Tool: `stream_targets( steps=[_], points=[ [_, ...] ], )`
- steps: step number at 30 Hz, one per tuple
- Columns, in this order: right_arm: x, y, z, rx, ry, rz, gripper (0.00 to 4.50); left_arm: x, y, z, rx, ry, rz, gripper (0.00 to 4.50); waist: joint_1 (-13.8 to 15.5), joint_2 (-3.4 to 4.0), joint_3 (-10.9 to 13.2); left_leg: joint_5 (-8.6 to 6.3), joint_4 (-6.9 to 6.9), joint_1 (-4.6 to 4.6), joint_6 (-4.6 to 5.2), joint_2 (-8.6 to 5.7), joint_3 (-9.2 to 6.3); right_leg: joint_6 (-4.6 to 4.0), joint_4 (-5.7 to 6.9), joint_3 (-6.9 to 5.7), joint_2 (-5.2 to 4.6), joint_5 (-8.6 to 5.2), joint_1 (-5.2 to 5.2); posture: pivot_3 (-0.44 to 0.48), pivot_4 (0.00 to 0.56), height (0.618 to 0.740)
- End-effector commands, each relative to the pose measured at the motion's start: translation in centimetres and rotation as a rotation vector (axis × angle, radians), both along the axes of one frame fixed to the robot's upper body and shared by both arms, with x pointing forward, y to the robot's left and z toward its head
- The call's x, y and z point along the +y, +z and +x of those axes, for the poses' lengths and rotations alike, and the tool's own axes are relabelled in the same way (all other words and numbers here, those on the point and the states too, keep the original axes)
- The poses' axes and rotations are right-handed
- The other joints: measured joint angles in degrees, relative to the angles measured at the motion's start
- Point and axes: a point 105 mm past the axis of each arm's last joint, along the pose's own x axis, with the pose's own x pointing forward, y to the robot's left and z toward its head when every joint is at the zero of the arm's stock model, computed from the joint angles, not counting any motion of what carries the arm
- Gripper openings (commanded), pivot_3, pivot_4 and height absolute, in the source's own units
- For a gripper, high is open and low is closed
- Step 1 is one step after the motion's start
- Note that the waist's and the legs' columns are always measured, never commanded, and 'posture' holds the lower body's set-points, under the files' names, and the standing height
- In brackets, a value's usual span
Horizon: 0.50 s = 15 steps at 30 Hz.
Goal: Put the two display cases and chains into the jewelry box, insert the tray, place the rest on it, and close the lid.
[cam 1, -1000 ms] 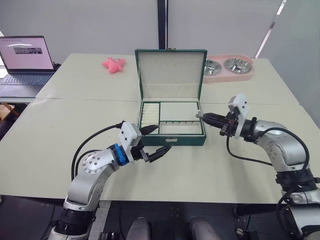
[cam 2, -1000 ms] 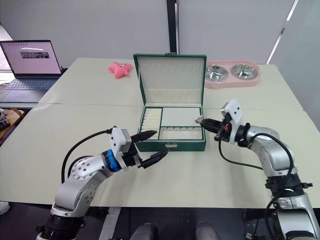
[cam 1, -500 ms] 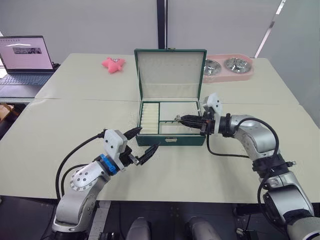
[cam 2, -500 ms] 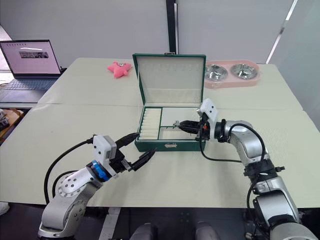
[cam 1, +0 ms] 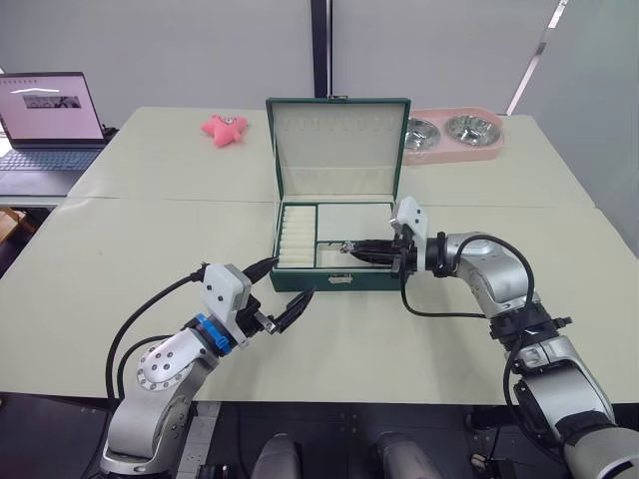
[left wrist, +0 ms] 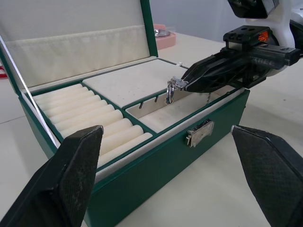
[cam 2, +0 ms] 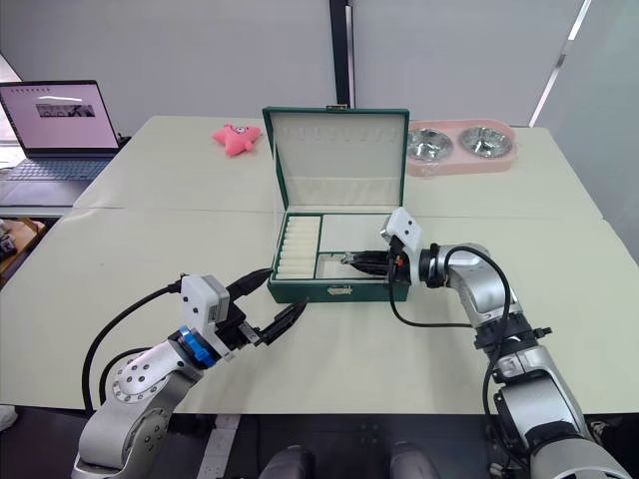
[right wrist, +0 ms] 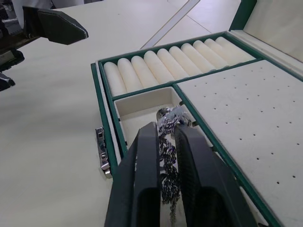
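Right gripper point(right wrist: 163, 142) clamped on a chain point(right wrist: 166, 156), holding it over the front compartment of the open box point(cam 1: 339, 279).
Box sits mid-table point(cam 1: 150, 230), lid point(cam 1: 339, 135) upright; laptop point(cam 1: 45, 115), pink toy point(cam 1: 227, 127) and pink twin bowls point(cam 1: 454, 135) lie beyond it, grey wall panels behind. Chain's lower end is cut off in the wrist view. Left gripper point(cam 1: 282, 287) spread wide, empty, just off the box's front corner. Since a second ago, right arm has reached in from beside the box; left pulled back.

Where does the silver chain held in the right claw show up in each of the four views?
Left eye: chain over the tray's front compartment.
Right eye: same spot.
Left wrist: hanging from the right claw, chain at.
Right wrist: pinched between the fingers.
Shared landmark: silver front clasp.
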Motion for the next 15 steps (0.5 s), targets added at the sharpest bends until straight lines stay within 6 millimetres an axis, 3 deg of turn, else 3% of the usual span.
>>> stream_targets(
  steps=[1,6,10,11,15],
  points=[
    [0.2,2.2,-0.1,-0.045,0.018,0.058,1.67,-0.1,1.3,-0.3,-0.061,-0.003,-0.007,4.5,0.0,0.0,0.0,0.0,0.0,0.0,0.0,0.0,0.0,0.0,0.0,0.0,0.0,0.0,0.0,0.0,0.15,0.74],
    [-0.2,2.9,0.0,-0.051,0.007,0.079,2.95,-0.3,1.4,0.0,-0.062,-0.011,-0.009,4.5,0.0,0.0,0.0,0.0,0.0,0.0,0.0,0.0,0.0,0.0,0.0,0.0,0.0,0.0,0.0,0.0,0.15,0.74],
    [-1.1,3.5,0.0,-0.062,-0.018,0.105,4.27,-0.2,1.3,0.1,-0.052,-0.02,-0.01,4.5,0.0,0.0,0.0,0.0,0.0,0.0,0.0,0.0,0.01,0.0,0.0,0.01,0.0,0.0,0.0,0.0,0.15,0.74],
    [-1.7,3.7,0.0,-0.062,-0.039,0.119,4.45,0.0,1.2,0.1,-0.048,-0.022,-0.009,4.5,0.0,0.01,0.0,0.0,0.0,-0.01,0.0,0.0,0.01,0.0,0.0,0.0,0.0,0.0,0.0,0.0,0.15,0.74],
    [-4.3,5.0,-0.3,-0.08,-0.106,0.185,4.45,1.1,1.1,0.1,-0.022,-0.009,0.003,4.5,0.1,0.0,0.0,0.0,-0.01,-0.02,0.0,-0.01,0.0,0.0,-0.01,0.0,0.0,0.0,0.0,0.0,0.15,0.74]
  ],
)
